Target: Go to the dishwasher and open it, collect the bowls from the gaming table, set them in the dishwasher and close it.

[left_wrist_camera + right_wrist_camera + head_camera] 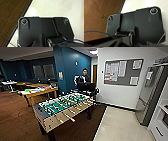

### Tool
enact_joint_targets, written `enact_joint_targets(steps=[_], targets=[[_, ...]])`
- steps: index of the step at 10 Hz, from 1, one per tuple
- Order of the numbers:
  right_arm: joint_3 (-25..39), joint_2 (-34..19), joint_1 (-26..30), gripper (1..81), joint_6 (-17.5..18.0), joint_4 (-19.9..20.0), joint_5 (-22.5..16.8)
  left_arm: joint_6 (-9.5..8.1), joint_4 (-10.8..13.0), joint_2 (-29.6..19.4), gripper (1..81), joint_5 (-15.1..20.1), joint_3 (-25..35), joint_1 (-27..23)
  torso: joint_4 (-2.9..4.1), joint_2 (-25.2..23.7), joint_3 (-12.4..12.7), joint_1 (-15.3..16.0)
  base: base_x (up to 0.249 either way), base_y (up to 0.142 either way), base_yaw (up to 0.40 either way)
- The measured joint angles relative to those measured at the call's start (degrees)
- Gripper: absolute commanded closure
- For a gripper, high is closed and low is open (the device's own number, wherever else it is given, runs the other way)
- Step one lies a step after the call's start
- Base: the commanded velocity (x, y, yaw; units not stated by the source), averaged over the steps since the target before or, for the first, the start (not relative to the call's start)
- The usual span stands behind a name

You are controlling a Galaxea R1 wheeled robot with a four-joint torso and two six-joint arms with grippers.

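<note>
1. Foosball table [63, 109] stands right in front of you, its near corner close to the base on the dark wood floor [15, 119]. Judged from here, a tight turn could clip that corner or its rod handles.
2. Your real target, the gaming table [40, 93] with the yellow-wood rim, sits farther back on the left, past the foosball table. Bright blurred shapes on its top are probably the bowls [31, 91]; I can't make them out singly.
3. A person [84, 78] stands beyond the foosball table, near the blue wall. Driving round that end risks crowding them.
4. The dishwasher I can't pick out. White drawers [158, 130] and a tall steel-grey appliance [152, 94] line the right side; mistaking either for it would waste the approach.
5. Both wrist cameras look down at the seam where wood meets pale floor [52, 8], and I cannot tell whether either gripper's fingers are open or closed. Check them before reaching.
</note>
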Motion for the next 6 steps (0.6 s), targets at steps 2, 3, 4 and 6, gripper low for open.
enact_joint_targets(steps=[2, 3, 4, 6], targets=[[0.0, 0.0, 0.2, 1.0, 0.0, 0.0, -0.1, 0.00, -0.1, 0.0, 1.0, -0.2, 0.0, -0.1, 0.00, 0.0, 0.0, 0.0, 0.000, 0.000, 0.278], [-0.1, 0.0, 0.3, 1.0, 0.0, 0.0, 0.0, 0.00, -0.1, 0.0, 1.0, -0.1, 0.0, 0.0, 0.00, 0.0, 0.0, 0.0, 0.000, 0.000, 0.259], [-0.1, 0.0, 0.3, 1.0, 0.0, 0.0, -0.1, 0.00, -0.1, 0.0, 1.0, -0.1, 0.0, 0.0, 0.00, 0.0, 0.0, 0.0, 0.000, 0.000, 0.259], [-0.1, 0.1, 0.3, 1.0, 0.0, 0.0, -0.1, 0.00, -0.1, 0.0, 1.0, -0.1, 0.0, 0.0, 0.00, 0.0, 0.0, 0.0, 0.000, 0.000, 0.258]])
